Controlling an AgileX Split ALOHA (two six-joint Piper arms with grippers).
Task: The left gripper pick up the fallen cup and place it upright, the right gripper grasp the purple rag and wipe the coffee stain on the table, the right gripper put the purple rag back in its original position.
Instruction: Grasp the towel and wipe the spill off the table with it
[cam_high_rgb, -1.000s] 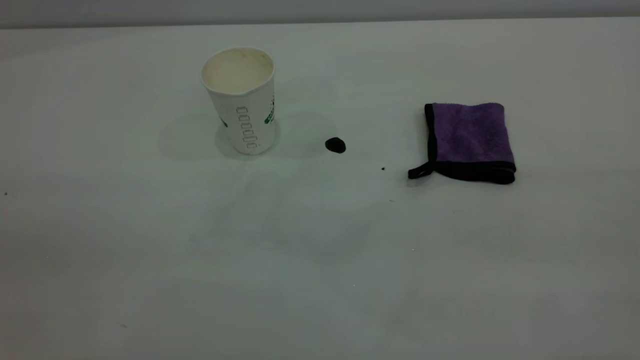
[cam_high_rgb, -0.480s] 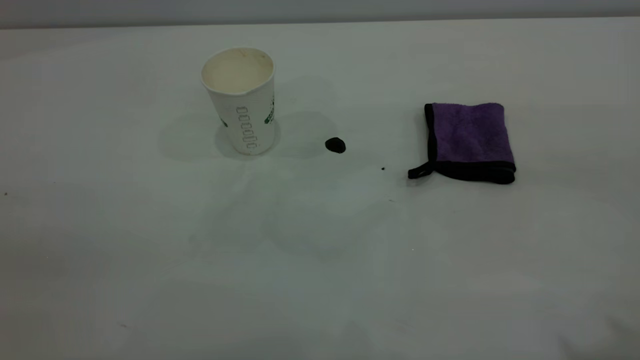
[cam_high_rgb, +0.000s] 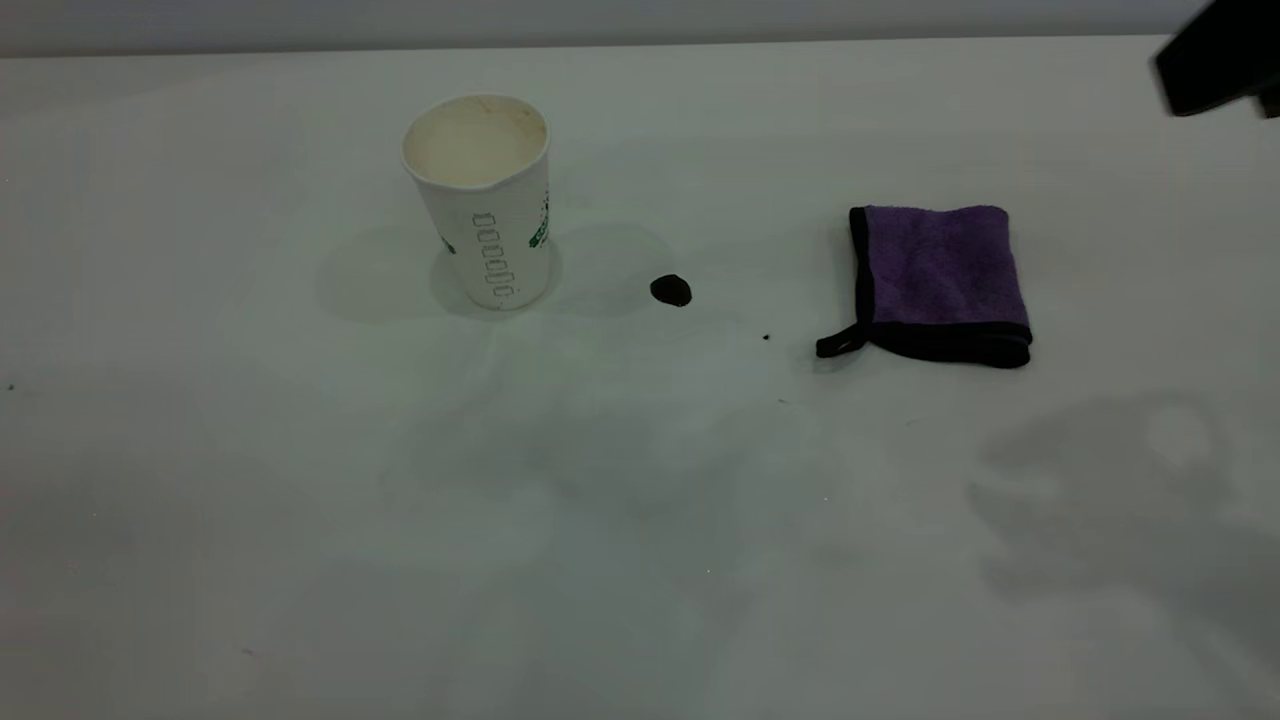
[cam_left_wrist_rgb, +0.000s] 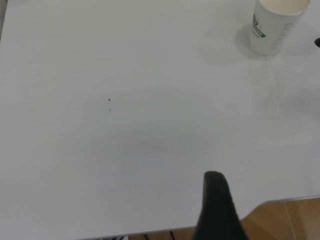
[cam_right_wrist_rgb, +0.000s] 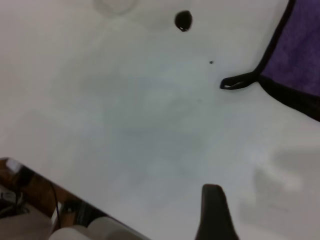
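Note:
The white paper cup (cam_high_rgb: 478, 200) stands upright on the table (cam_high_rgb: 300, 480), left of centre; the left wrist view shows the cup (cam_left_wrist_rgb: 276, 25) far off. The coffee stain (cam_high_rgb: 670, 291), a small dark blob, lies between the cup and the purple rag (cam_high_rgb: 940, 275), which lies folded flat at the right. The right arm (cam_high_rgb: 1215, 55) shows as a black part at the top right corner, high and clear of the rag. From the right gripper (cam_right_wrist_rgb: 214, 212), the stain (cam_right_wrist_rgb: 183, 20) and the rag (cam_right_wrist_rgb: 300, 55) lie ahead. The left gripper (cam_left_wrist_rgb: 216, 210) hangs over the table's near edge, holding nothing.
A tiny dark speck (cam_high_rgb: 766, 337) sits between stain and rag. The rag's black loop (cam_high_rgb: 840, 345) points toward the stain. The arm's shadow (cam_high_rgb: 1130, 500) falls on the table's lower right. Wooden floor (cam_left_wrist_rgb: 285, 220) shows past the table edge.
A black part of the right arm has come into the exterior view's top right corner, and its shadow has spread over the lower right of the table. Cup, stain and rag have not moved.

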